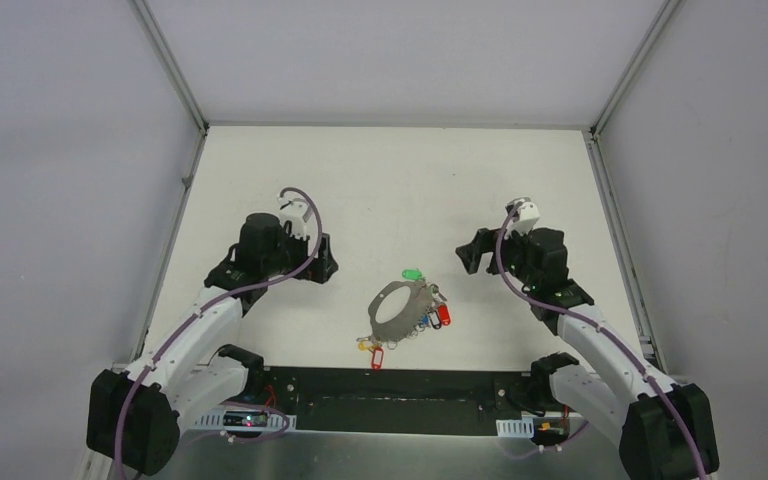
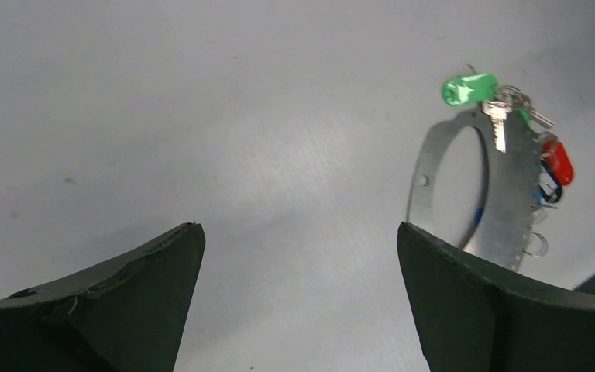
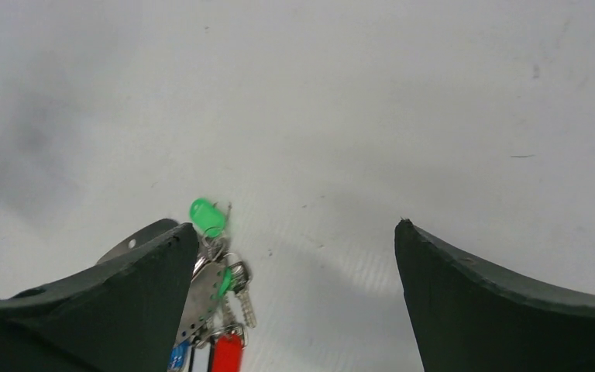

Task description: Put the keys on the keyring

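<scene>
The keyring [image 1: 380, 312] is a flat grey metal loop with small holes, lying at the table's middle front. It also shows in the left wrist view [image 2: 503, 203] and the right wrist view [image 3: 201, 301]. A green-tagged key [image 1: 412, 271] lies at its far edge [image 2: 469, 87] [image 3: 205, 215]. A blue tag [image 1: 431, 322] [image 3: 178, 356] sits at its right rim among several small keys. My left gripper [image 1: 317, 260] [image 2: 298, 226] is open and empty, left of the loop. My right gripper [image 1: 470, 256] [image 3: 295, 225] is open and empty, right of it.
A red tag [image 1: 444, 314] [image 2: 559, 161] [image 3: 225, 355] lies at the loop's right rim. A yellow tag [image 1: 365, 343] and another red tag [image 1: 377, 356] lie at its near left. White walls with metal rails [image 1: 175, 215] enclose the table; a black base strip [image 1: 390, 400] runs along the front.
</scene>
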You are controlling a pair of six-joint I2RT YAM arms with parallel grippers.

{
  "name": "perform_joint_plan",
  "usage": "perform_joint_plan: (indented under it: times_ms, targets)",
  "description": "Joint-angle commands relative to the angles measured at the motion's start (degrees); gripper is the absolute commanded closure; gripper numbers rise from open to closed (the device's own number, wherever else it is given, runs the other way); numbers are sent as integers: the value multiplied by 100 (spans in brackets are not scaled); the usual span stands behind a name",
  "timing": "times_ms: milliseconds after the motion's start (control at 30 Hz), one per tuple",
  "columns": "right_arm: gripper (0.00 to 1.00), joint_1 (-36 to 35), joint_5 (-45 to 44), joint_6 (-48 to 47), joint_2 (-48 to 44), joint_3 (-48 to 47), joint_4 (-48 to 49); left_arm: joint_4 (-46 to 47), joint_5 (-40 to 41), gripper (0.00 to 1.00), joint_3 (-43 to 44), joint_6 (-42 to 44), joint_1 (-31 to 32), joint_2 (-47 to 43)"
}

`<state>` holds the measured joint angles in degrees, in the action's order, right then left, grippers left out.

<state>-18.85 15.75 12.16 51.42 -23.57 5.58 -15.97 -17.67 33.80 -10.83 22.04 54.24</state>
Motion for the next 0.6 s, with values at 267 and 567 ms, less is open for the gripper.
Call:
perform_joint_plan:
  times_ms: [267, 567]
  targets:
    - [0, 928, -1664, -678, 1026, -315, 749, 2456, 2050, 1, -832, 1379, -633, 388]
    - [0, 1659, -1535, -938, 2342, 260, 3056, 5032, 1735, 1, -1388, 1727, -1086, 1776]
